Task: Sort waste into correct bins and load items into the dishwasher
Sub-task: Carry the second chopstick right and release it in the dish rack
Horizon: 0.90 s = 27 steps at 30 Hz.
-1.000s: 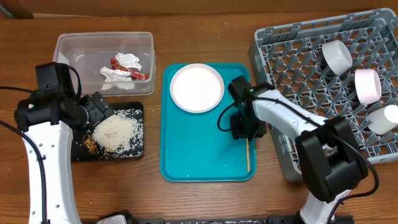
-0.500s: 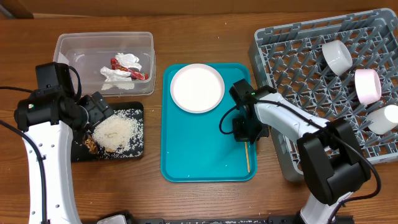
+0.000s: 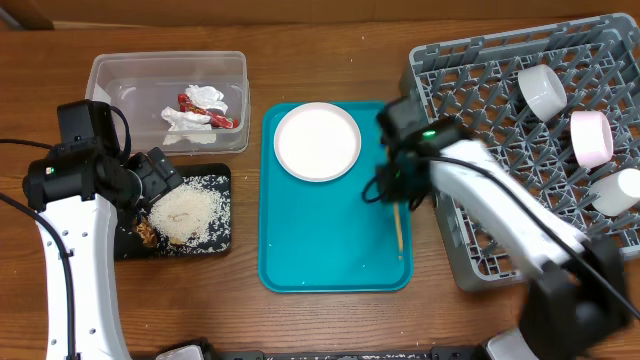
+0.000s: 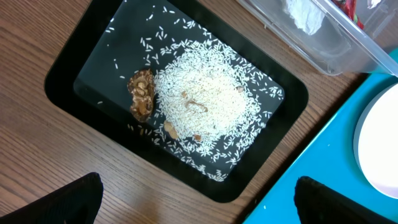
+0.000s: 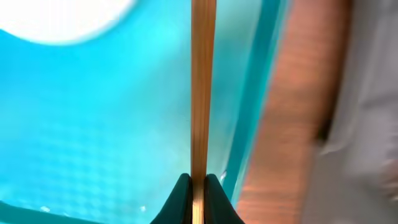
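Observation:
My right gripper (image 3: 396,198) is shut on the thin wooden chopsticks (image 3: 398,232) over the right edge of the teal tray (image 3: 320,255); the right wrist view shows the fingers (image 5: 198,186) pinching the chopsticks (image 5: 202,87). The white plate (image 3: 317,140) lies on the teal tray. My left gripper (image 3: 160,182) is open and empty (image 4: 199,205) above the black tray (image 3: 125,248), which holds rice (image 3: 185,212) and a brown lump (image 3: 148,232). The clear tub (image 3: 110,75) holds the napkin (image 3: 195,108) and the red packet (image 3: 215,120). The grey rack (image 3: 480,100) stands at the right.
A white bowl, a pink bowl and a white cup (image 3: 620,190) sit in the rack's right part. The left wrist view shows the rice (image 4: 202,102), the lump (image 4: 142,93), the tub's corner (image 4: 336,43) and the teal tray's edge (image 4: 323,168).
My right arm has risen and swung toward the rack, blurred by motion, with the chopsticks moving slightly toward the far side. The left arm has not moved.

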Motion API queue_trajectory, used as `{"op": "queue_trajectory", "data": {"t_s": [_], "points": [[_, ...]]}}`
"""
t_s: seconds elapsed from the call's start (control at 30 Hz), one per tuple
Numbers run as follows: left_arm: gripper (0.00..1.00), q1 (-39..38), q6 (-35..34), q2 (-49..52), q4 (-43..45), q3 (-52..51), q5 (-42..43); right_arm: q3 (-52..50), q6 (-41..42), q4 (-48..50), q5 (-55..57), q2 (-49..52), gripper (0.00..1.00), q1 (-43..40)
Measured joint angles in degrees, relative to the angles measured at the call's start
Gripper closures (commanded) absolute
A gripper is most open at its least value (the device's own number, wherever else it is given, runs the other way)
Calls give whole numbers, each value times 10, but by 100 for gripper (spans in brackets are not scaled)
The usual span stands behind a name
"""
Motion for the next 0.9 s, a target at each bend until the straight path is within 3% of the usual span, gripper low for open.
{"op": "queue_trajectory", "data": {"t_s": [0.23, 0.37, 0.63, 0.77, 0.83, 0.9], "points": [[0, 0, 0, 0, 0, 0, 0, 31, -96, 9, 103, -102, 96, -62], [0, 0, 0, 0, 0, 0, 0, 31, -162, -13, 123, -86, 96, -106], [0, 0, 0, 0, 0, 0, 0, 16, -208, -24, 112, -40, 96, -161], [0, 0, 0, 0, 0, 0, 0, 1, -226, -21, 80, -24, 83, -164], [0, 0, 0, 0, 0, 0, 0, -7, -231, -22, 71, -17, 71, -163], [0, 0, 0, 0, 0, 0, 0, -11, -235, -22, 65, -13, 69, -163]]}}
